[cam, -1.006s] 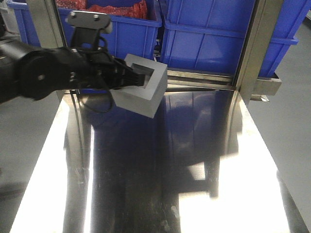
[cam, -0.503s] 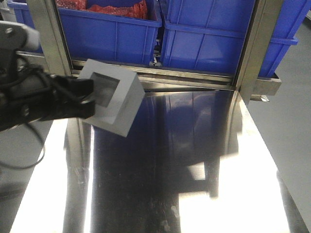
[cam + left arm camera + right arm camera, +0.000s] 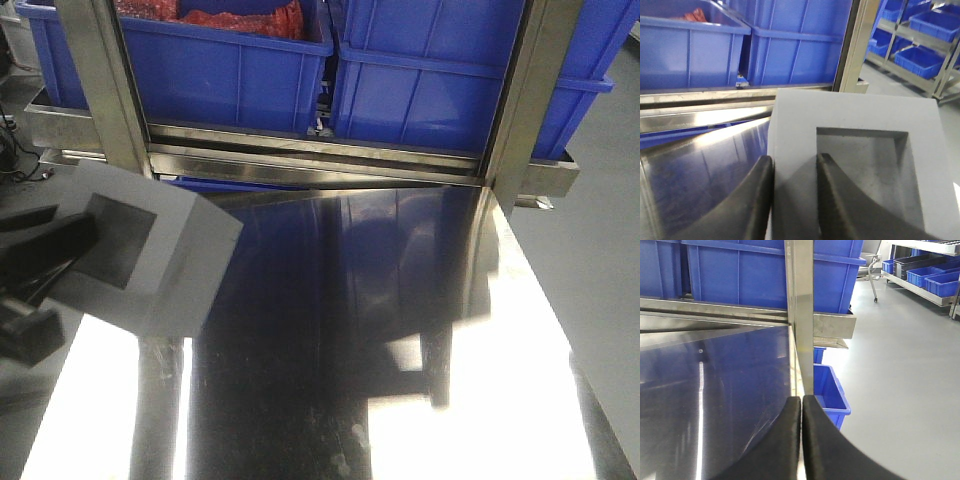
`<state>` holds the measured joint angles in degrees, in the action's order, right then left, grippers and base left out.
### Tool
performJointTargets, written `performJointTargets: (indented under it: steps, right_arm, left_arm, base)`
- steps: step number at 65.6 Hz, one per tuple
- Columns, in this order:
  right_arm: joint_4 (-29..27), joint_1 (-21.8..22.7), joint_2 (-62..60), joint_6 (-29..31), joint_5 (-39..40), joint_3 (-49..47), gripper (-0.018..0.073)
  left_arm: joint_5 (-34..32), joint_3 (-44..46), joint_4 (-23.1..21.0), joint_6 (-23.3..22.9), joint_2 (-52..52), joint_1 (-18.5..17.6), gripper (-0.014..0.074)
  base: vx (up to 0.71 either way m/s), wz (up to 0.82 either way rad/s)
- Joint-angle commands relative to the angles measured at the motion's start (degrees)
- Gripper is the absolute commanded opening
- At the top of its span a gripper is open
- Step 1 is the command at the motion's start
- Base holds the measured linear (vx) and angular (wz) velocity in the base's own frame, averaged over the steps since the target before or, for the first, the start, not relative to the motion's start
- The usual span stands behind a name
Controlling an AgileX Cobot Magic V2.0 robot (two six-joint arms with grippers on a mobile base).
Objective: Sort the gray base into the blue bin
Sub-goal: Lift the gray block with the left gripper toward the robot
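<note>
Steel worktop [image 3: 400,300] lies under the gray base [image 3: 140,255], which hangs over its left edge, one wall pinched by the left fingers [image 3: 757,200]. Hold that pinch firm and level in transit. Right fingers [image 3: 785,440] are pressed together, empty.

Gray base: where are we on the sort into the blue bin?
Done: the pick. The gray base is off the steel table, clamped by the left gripper, one finger in its recess, one outside. In hand: the carry, over the table's left edge. Left: the drop; it is not in either of the blue bins on the rear shelf. The right gripper is shut and empty.
</note>
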<state>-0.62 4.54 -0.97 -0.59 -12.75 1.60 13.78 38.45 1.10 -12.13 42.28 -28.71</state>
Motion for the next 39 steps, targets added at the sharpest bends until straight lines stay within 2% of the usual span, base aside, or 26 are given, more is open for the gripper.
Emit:
performJointTargets:
  steps: [1,13,39]
  right_arm:
    - [0.31,0.09,0.18,0.59,4.26,0.05,-0.0005]
    - [0.31,0.09,0.18,0.59,4.26,0.05,-0.0005]
    - [0.31,0.09,0.18,0.59,4.26,0.05,-0.0005]
  left_arm:
    - [-7.89,-0.50,-0.26,-0.73,-3.72,-0.27,-0.0006]
    - [-11.13,-3.55,-0.26,-0.73,-8.51,-0.27,-0.0006]
    - [-10.20,-3.63,-0.21,-0.73,-9.31,-0.27,-0.0006]
  base:
    - [0.00,0.00]
    - [0.00,0.00]
    - [0.00,0.00]
